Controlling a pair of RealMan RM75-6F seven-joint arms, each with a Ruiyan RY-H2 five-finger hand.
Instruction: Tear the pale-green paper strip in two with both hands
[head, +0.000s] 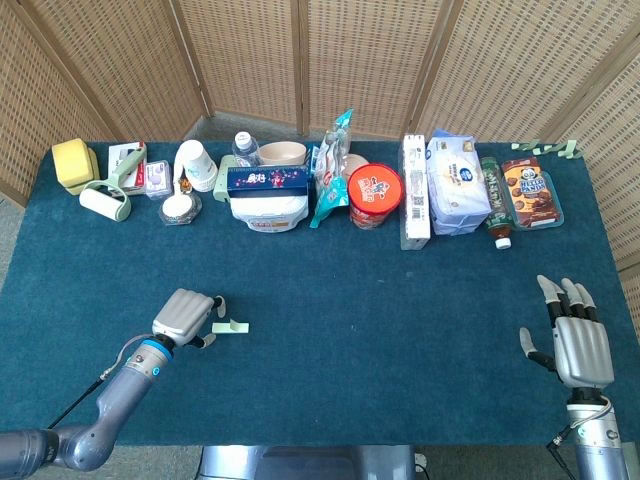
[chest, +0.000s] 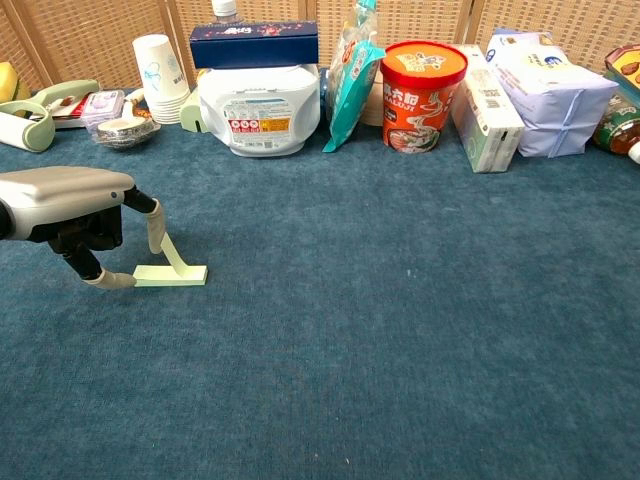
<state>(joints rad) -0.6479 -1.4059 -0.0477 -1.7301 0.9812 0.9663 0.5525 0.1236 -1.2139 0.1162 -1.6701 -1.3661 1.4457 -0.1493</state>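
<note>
1. Woven rattan screens (head: 360, 60) stand behind a table covered in dark blue cloth (head: 380, 300).
2. Along the far edge of the table runs a row of goods: a yellow sponge (head: 73, 162), a lint roller (head: 104, 198), a stack of paper cups (head: 195, 163), a white tub (chest: 259, 108) with a dark blue box (chest: 254, 44) on top, a teal snack bag (chest: 349, 85), a red instant-noodle cup (chest: 424, 80), a tall white carton (head: 415, 192), a pack of tissues (head: 457, 183), a bottle lying on its side (head: 496, 203) and a tray of cookies (head: 528, 191).
3. The pale-green paper strip (chest: 171, 272) lies flat on the cloth at near left, well apart from the row of goods; a flap between its two ends is folded up and stands tilted above the flat part.
4. The left hand (head: 186, 316) sits just left of the strip, palm down, fingers curled downward and apart.
5. In the chest view, one fingertip (chest: 155, 232) is at the raised flap and another (chest: 108, 281) rests on the cloth at the strip's left end. Whether either actually touches the paper cannot be told; nothing is clamped.
6. The right hand (head: 577, 339) is at the near right edge of the table, well apart from the strip, fingers straight and spread, holding nothing.
7. The strip is whole.
</note>
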